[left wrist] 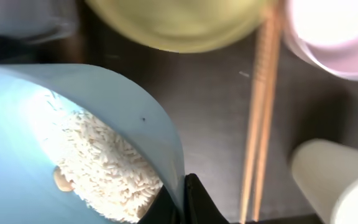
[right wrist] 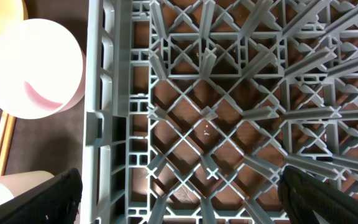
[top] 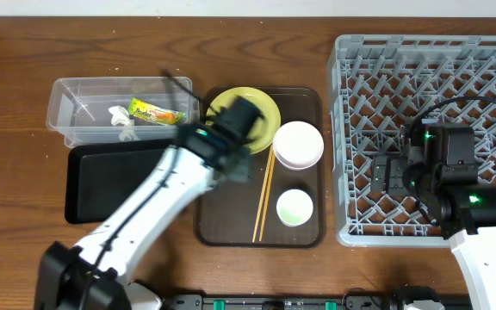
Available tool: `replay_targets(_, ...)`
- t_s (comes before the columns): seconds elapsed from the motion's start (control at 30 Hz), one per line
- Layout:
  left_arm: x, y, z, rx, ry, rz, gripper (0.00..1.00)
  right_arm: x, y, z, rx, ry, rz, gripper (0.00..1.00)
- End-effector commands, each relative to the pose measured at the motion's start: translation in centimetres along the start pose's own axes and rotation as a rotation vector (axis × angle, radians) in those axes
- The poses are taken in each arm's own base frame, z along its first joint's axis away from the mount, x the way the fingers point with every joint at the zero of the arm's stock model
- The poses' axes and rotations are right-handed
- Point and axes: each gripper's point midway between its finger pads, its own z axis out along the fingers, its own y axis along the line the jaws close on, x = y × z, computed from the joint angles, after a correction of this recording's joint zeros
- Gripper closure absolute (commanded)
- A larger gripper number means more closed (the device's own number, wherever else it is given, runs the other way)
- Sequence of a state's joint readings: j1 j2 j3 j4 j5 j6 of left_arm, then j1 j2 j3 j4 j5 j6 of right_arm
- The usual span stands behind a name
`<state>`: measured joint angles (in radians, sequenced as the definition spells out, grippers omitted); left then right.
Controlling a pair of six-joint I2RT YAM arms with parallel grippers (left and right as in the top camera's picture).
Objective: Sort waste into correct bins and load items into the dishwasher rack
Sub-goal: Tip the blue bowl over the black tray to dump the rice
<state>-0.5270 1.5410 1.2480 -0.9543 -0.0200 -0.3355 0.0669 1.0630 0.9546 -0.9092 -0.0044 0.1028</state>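
Left end effector (left wrist: 179, 204) is clamped on the rim of the blue bowl (left wrist: 73, 137), one finger inside the wall and one outside. Only the fingertips show, at the bottom edge of its wrist view. Rice (left wrist: 104, 165) lies heaped in the bowl, which is cut off at the left and bottom of that frame. From overhead the bowl is hidden under the arm, which crosses the brown tray (top: 304, 234) and covers part of the plate (top: 263, 105). In the left wrist view the plate, the pink bowl (top: 298, 144) and the cup (top: 294, 207) are blurred and cropped. Chopsticks (top: 265, 194) lie on the brown tray, between the arm and those two vessels. Right end effector (right wrist: 179, 199) hangs wide open over the rack (top: 429, 77), holding nothing; its dark fingers are cut off in the lower corners of its frame. At upper left of the overhead frame the tub (top: 65, 116) holds the wrapper (top: 155, 112) and the scrap (top: 120, 120). Just below it the black tray (top: 102, 185) lies on the tabletop (top: 15, 52), its right end under the arm.
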Motion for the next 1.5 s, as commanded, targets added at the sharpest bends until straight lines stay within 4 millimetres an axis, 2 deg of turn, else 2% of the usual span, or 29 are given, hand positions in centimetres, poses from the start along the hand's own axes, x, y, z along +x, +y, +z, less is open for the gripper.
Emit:
replay_targets(0.0,-1.2,1.9,-0.9,0.087,0.007,-0.053,0.94,-0.5,0.5,-0.5,-0.013,-0.014,-0.012,0.01)
replay_targets(0.2,-1.8,5.5,-0.8,0.334,0.046,-0.192,0.94,-0.4,0.5,-0.5,-0.013,-0.008,-0.012,0.01)
replay_targets(0.63,-4.0,13.0,-2.0,0.915,-0.075,-0.566,0.94,-0.3,0.5,-0.5,-0.012,-0.007,-0.012,0.01)
replay_targets(0.83,-4.5,15.7,-1.7,1.079,-0.097,-0.721,0.95,-0.3,0.5,-0.5,-0.012,-0.007,-0.012,0.01)
replay_targets(1.07,-5.0,17.3,-1.6,1.244,-0.106,-0.851,0.94,-0.3,0.5,-0.5,-0.012,-0.007,-0.012,0.01)
replay_targets(1.27,-4.3,18.0,-1.2,1.275,-0.055,-0.951,0.94,-0.3,0.5,-0.5,-0.012,-0.007,-0.012,0.01)
replay_targets(1.47,-4.7,18.0,-2.3,1.324,-0.137,-0.891,0.94,-0.3,0.5,-0.5,-0.012,-0.007,-0.012,0.01)
